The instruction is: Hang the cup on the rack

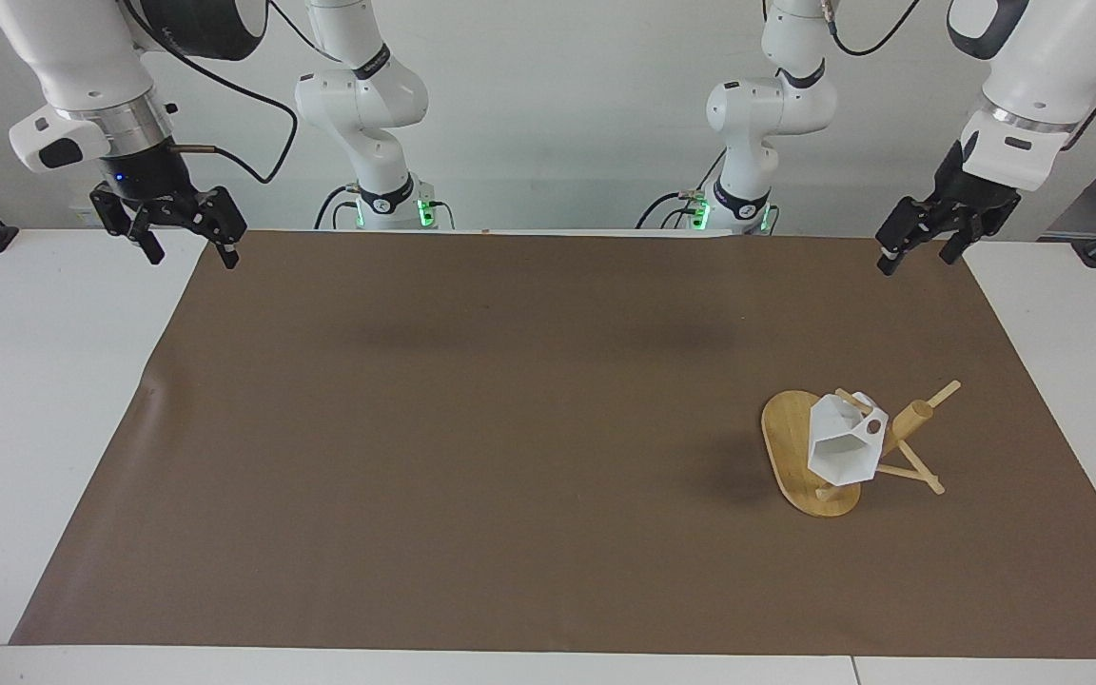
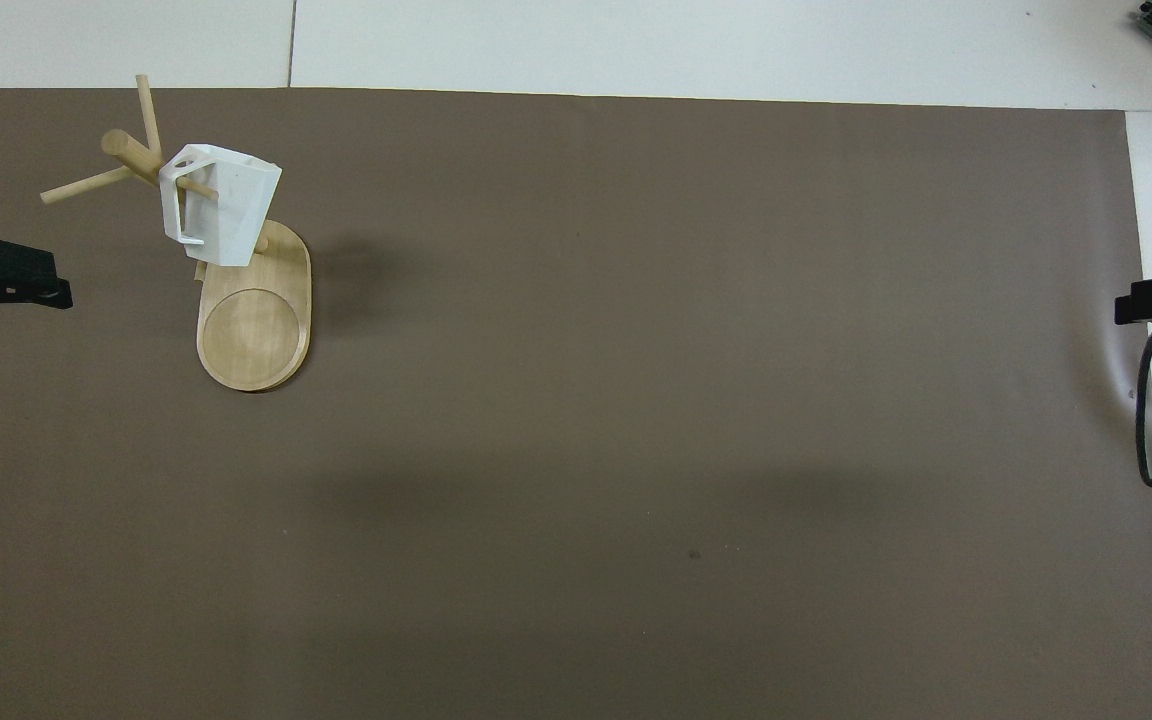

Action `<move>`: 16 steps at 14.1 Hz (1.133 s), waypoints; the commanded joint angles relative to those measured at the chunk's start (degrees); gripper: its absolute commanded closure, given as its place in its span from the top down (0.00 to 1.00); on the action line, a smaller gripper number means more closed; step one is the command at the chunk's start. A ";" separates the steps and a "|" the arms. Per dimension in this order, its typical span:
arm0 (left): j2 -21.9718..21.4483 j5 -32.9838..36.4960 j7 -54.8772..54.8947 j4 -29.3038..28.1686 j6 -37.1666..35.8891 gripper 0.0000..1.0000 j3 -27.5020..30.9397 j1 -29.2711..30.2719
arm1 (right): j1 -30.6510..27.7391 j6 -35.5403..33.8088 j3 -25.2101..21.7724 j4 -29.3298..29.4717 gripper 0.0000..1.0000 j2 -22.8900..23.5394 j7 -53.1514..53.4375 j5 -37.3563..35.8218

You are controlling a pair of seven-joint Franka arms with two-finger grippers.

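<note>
The white faceted cup hangs by its handle on a peg of the bamboo rack, toward the left arm's end of the table. In the overhead view the cup hangs over the rack's oval base. My left gripper is open and empty, up in the air over the mat at the left arm's end, well apart from the rack. One of its fingers shows at the overhead view's edge. My right gripper is open and empty, and that arm waits over the mat's edge at its own end.
A brown mat covers most of the white table. A black cable hangs by the right gripper at the overhead view's edge.
</note>
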 commanded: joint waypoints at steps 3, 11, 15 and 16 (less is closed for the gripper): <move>1.48 1.55 3.97 4.11 -4.50 1.00 1.26 -1.39 | -0.15 0.46 -0.01 -1.40 1.00 -1.19 0.19 1.06; 0.78 1.38 4.51 3.23 -3.98 1.00 1.26 -1.57 | -0.24 0.46 -0.27 -1.40 1.00 -1.19 0.10 1.06; 0.69 1.73 4.43 3.23 -4.86 1.00 1.79 -1.21 | -0.24 0.46 -0.27 -1.40 1.00 -1.19 0.10 1.06; 0.60 2.34 4.51 3.40 -4.86 1.00 1.88 -1.13 | -0.24 0.46 -0.36 -1.40 1.00 -1.19 0.10 1.06</move>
